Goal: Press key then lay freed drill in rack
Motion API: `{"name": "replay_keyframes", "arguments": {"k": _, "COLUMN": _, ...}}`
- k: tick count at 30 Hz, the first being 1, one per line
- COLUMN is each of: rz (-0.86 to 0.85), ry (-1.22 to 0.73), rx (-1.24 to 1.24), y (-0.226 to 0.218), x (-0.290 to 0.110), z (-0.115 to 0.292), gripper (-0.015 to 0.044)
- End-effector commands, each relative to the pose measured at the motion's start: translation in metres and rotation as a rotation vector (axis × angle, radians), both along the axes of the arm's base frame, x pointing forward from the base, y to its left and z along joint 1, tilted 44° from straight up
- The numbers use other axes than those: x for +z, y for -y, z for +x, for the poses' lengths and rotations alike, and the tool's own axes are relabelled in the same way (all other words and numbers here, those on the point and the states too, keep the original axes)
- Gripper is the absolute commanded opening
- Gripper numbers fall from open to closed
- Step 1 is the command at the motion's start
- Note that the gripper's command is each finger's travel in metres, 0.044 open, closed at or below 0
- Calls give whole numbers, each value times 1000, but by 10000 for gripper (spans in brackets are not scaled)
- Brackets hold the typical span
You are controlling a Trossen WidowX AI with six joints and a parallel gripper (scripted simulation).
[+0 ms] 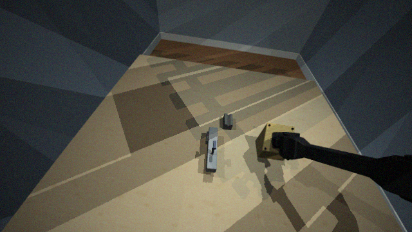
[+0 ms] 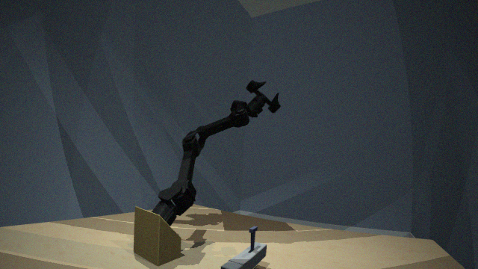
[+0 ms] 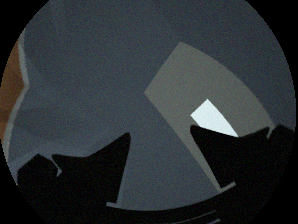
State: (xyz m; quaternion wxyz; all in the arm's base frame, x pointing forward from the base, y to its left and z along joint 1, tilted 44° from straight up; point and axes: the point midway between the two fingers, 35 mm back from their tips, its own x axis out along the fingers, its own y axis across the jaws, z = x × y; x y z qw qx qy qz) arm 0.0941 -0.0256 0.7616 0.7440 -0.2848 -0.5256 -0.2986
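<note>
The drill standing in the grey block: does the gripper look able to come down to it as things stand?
Probably yes. The gripper is open, empty and raised high, pointing away from the table. Nothing stands over the drill in its grey block; the tan wedge sits off to the side.

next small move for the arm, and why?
Probably lower the gripper toward the grey block. It hangs high, open and empty, aimed away from the table, while the drill stands upright in the block, untouched.
</note>
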Motion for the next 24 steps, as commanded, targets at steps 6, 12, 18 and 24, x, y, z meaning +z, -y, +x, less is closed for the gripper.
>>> {"name": "replay_keyframes", "arguments": {"k": 6, "rz": 0, "ry": 0, "rx": 0, "y": 0, "x": 0, "z": 0, "gripper": 243}}
{"name": "replay_keyframes", "arguments": {"k": 12, "rz": -18, "ry": -127, "rx": 3, "y": 0, "x": -13, "z": 42, "gripper": 85}}
{"name": "replay_keyframes", "arguments": {"k": 18, "rz": -39, "ry": -405, "rx": 24, "y": 6, "x": -56, "z": 129, "gripper": 0}}
{"name": "replay_keyframes", "arguments": {"k": 24, "rz": -72, "ry": -534, "rx": -52, "y": 22, "x": -84, "z": 166, "gripper": 0}}
